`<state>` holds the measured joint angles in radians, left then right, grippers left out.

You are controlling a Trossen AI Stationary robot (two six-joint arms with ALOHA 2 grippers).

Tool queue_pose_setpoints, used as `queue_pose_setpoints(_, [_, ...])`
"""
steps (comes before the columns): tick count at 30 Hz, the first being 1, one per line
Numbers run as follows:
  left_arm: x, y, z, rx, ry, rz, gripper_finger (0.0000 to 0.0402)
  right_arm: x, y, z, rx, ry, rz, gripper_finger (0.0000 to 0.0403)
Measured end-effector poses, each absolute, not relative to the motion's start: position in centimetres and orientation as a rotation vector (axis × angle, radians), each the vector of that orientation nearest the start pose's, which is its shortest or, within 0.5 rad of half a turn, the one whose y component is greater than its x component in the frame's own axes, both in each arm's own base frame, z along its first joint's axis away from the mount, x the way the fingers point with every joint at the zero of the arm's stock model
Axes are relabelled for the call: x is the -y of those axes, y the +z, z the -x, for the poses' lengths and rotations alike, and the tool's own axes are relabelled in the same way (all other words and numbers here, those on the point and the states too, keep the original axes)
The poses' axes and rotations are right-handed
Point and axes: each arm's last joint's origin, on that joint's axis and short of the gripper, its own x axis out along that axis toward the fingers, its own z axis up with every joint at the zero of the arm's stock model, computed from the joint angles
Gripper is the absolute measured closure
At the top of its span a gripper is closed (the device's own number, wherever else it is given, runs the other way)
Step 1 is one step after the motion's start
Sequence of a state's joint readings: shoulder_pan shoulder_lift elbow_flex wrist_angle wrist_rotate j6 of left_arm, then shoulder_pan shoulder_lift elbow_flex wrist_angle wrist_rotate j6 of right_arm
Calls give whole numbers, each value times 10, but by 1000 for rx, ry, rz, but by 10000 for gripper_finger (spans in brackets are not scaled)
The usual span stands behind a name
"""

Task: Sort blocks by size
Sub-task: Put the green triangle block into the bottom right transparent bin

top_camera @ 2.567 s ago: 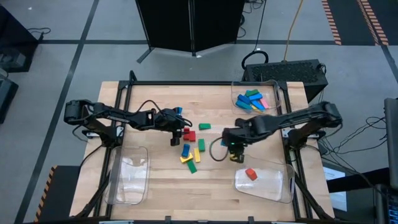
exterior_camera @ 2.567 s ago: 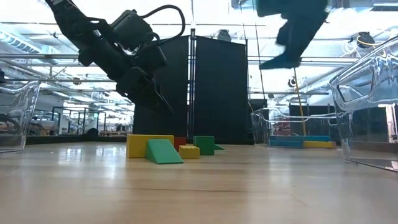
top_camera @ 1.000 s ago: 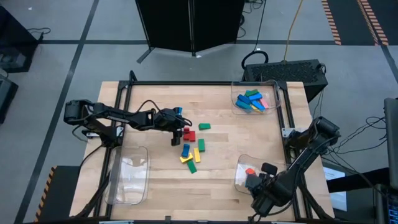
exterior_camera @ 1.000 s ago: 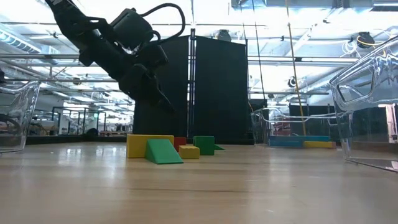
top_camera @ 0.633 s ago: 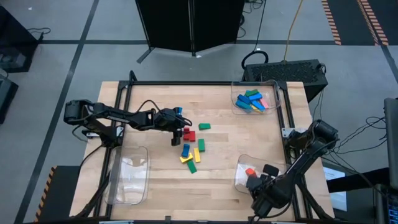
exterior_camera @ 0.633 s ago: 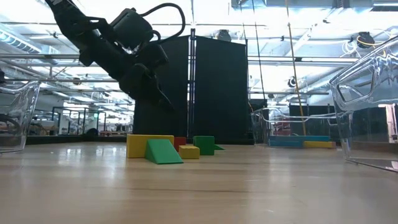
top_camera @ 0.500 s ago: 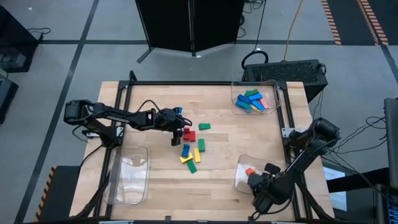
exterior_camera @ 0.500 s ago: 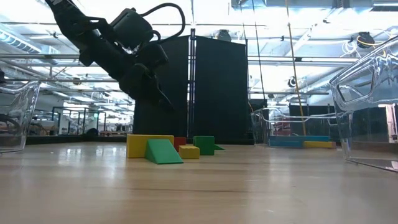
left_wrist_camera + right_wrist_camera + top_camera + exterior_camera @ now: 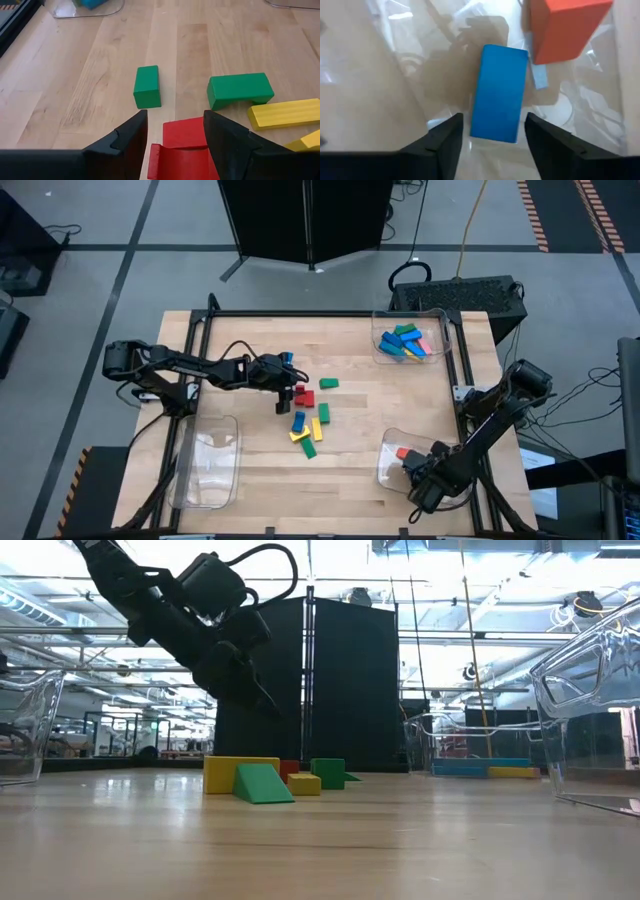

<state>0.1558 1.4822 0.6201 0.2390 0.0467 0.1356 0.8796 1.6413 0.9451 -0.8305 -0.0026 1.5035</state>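
Trays first: the clear tray (image 9: 412,343) at the far right corner of the table (image 9: 350,360) holds a heap of blue, green and pink blocks (image 9: 404,342). The near-right tray (image 9: 388,471) carries an orange-red block (image 9: 565,27) and a blue block (image 9: 499,93) side by side on its floor. The near-left tray (image 9: 205,465) shows no blocks in it.

Over to the right gripper (image 9: 424,485), down at the near-right tray: its fingers (image 9: 442,145) stand apart, and the blue block lies flat between them on the tray floor, clear of both, so it is let go. The orange-red block sits just beyond, off to one side.

At mid-table the left gripper (image 9: 285,398) hangs over the loose pile, fingers (image 9: 129,142) spread and holding nothing. A red block (image 9: 184,149) lies right between the tips, with a small green block (image 9: 147,86) just ahead and a longer green block (image 9: 240,90) and a yellow block (image 9: 285,112) off to the side. In the low view the pile's yellow and green pieces (image 9: 262,778) rest on the table under that arm.

Compared with a second ago, the right gripper has shifted a little over the tray and its fingers have opened wider; the left arm and the pile have not budged.
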Motion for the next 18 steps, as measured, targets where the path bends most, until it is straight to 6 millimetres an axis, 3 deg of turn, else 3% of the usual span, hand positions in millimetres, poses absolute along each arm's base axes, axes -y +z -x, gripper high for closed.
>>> queue_pose_setpoints(6, [-42, 164, -278, -616, 64, -69, 207, -213, 175, -173, -1539, -458, -511, 146])
queue_pose_setpoints(11, [-42, 164, -277, -619, 64, -69, 207, -214, 211, -176, -1506, -481, -480, 145])
queue_pose_setpoints(18, [-42, 159, -274, -677, 57, -67, 207, -201, 268, -177, -1163, -478, -411, 156])
